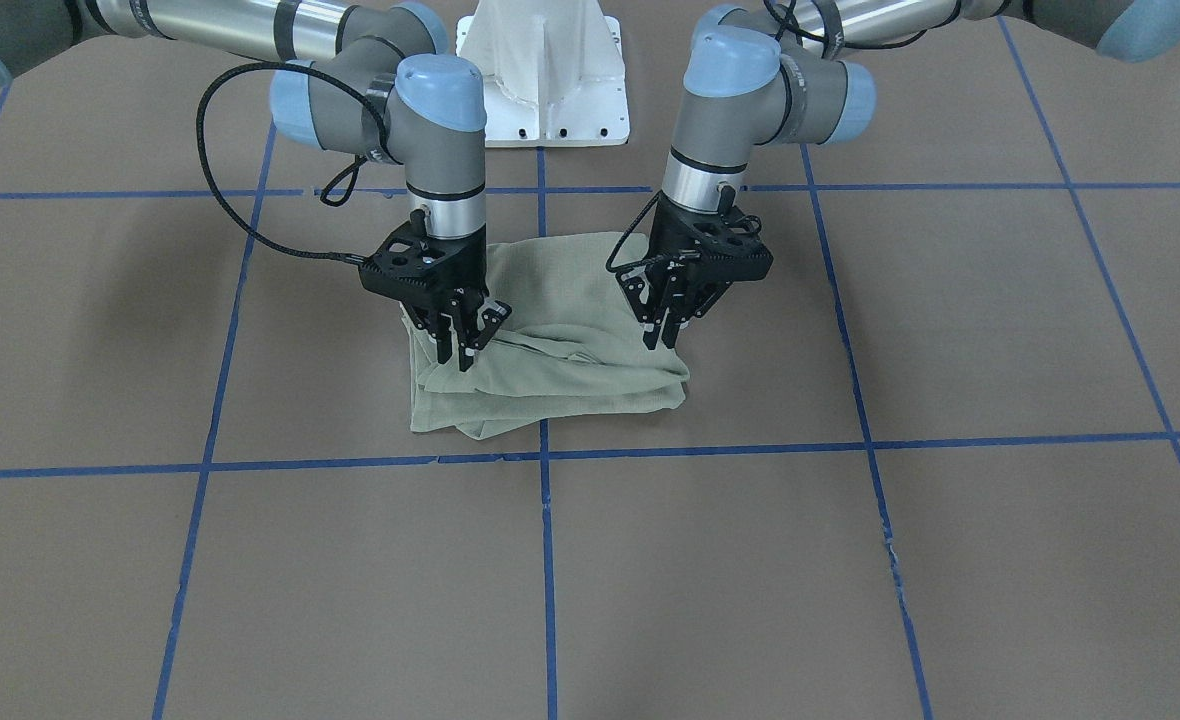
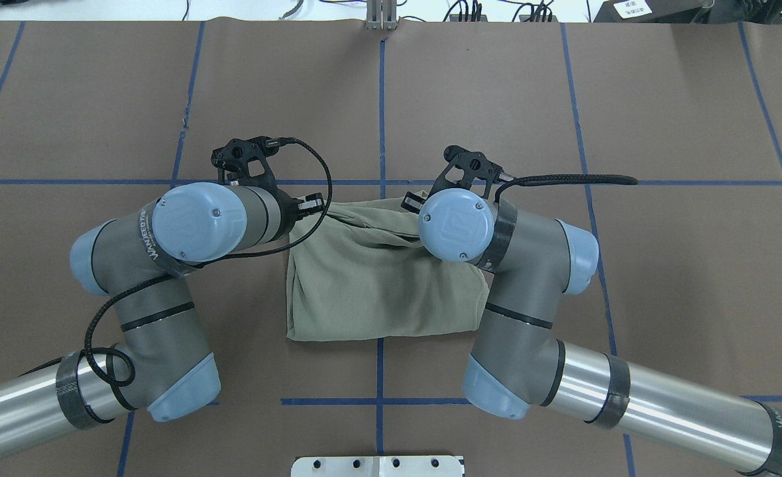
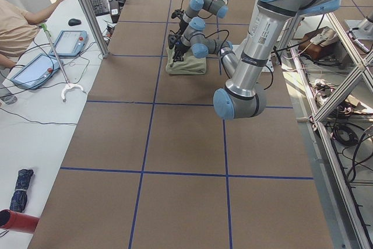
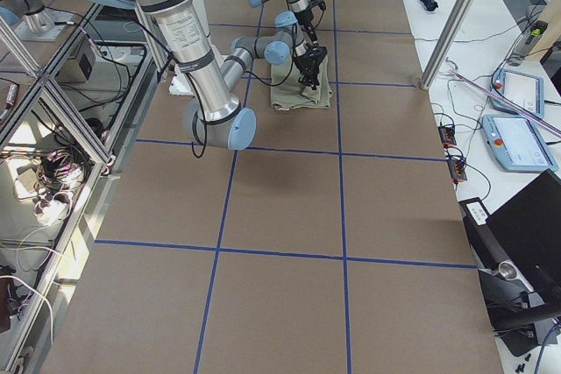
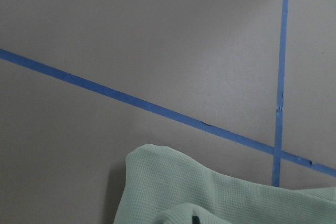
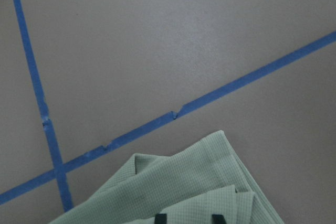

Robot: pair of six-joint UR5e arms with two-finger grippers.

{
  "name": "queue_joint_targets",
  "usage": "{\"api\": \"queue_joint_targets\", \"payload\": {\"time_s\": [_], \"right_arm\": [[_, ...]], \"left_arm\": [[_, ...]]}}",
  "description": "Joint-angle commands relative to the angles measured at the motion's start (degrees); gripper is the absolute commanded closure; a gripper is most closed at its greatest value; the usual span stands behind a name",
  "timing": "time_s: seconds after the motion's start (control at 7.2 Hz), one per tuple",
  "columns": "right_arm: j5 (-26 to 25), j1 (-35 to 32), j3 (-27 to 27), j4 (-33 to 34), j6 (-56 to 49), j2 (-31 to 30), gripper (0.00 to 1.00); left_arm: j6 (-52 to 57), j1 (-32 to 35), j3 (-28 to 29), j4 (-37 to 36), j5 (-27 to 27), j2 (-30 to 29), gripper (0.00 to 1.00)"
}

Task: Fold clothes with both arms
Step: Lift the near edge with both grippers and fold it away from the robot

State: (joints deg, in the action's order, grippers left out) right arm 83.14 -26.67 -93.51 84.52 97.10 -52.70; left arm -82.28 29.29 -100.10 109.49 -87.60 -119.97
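Sage-green and fine-ribbed, the shirt (image 1: pixel 550 385) lies folded in a thick rectangle at the middle of the brown table (image 1: pixel 850 560), across a blue tape line (image 1: pixel 547 560). My right gripper (image 1: pixel 457 358) opens just above its far right corner, jaws clear of the cloth. My left gripper (image 1: pixel 658 340) opens above the far left corner likewise. Between them the cloth lies in a soft ridge.
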Motion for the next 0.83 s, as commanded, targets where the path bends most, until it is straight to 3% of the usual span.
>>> {"api": "queue_joint_targets", "payload": {"time_s": [0.0,0.28,0.69], "right_arm": [[6.99,-2.41,-1.22,-0.94,-4.63,1.36,0.00],[6.60,1.58,-3.60,0.02,-5.07,0.93,0.00],[1.60,8.29,-2.22,6.60,-12.99,1.54,0.00]], "left_arm": [[7.46,3.04,-1.06,0.64,-4.82,0.08,0.00],[8.01,3.41,-1.15,2.30,-6.09,0.52,0.00],[7.93,3.41,-1.15,3.10,-6.09,0.87,0.00]]}}
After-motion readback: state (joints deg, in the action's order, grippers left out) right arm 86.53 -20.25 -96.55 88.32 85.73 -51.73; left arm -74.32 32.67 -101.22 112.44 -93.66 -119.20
